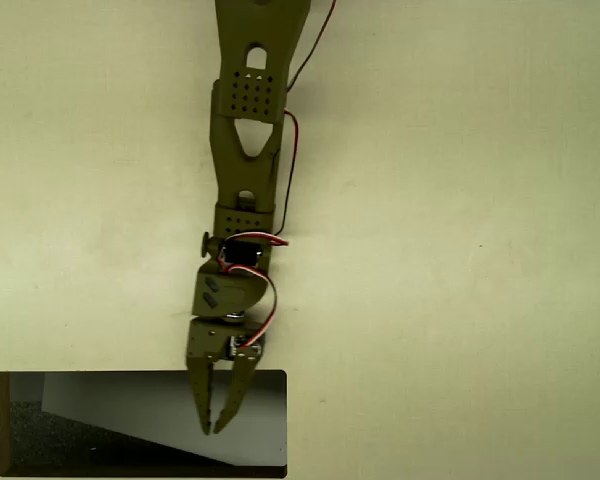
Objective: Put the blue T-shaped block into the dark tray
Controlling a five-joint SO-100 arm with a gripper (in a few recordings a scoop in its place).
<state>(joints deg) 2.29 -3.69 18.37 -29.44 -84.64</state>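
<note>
The olive arm reaches down from the top of the overhead view. Its gripper [214,427] hangs over the dark tray [0,425], above the pale slanted inner wall near the tray's right half. The two fingertips meet in a point, so the gripper is shut, and nothing shows between the fingers. The tray lies at the bottom left with a black rim and a dark speckled floor. The blue T-shaped block is hidden or out of view; no blue shows on the table or in the tray.
A pale cream tabletop [460,250] spreads around the arm on both sides. Red, white and black wires [290,170] run along the arm's right side. The tray's lower edge is cut by the picture's bottom.
</note>
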